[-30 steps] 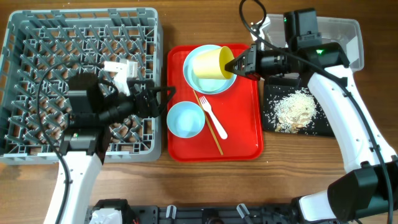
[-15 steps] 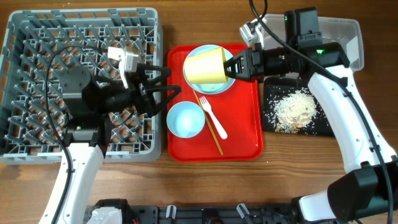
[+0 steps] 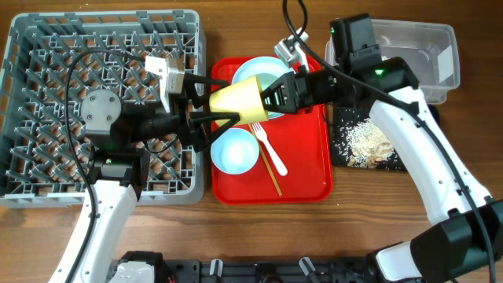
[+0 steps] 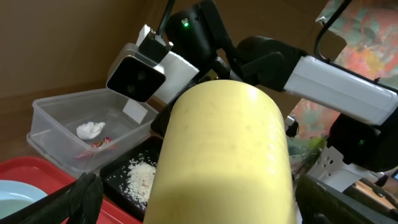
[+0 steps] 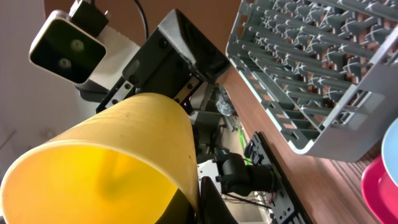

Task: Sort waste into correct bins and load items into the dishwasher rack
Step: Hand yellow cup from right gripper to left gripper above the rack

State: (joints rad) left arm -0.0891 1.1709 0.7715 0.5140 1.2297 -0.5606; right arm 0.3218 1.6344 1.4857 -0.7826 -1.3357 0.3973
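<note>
The right gripper pinches the rim of the yellow cup and holds it on its side above the red tray. The base points to the left gripper, whose fingers are spread on both sides and not closed. It looks like a handover toward the dishwasher rack. Below lie a mint bowl, the fork and the chopsticks, and I think they do not obstruct.
</note>
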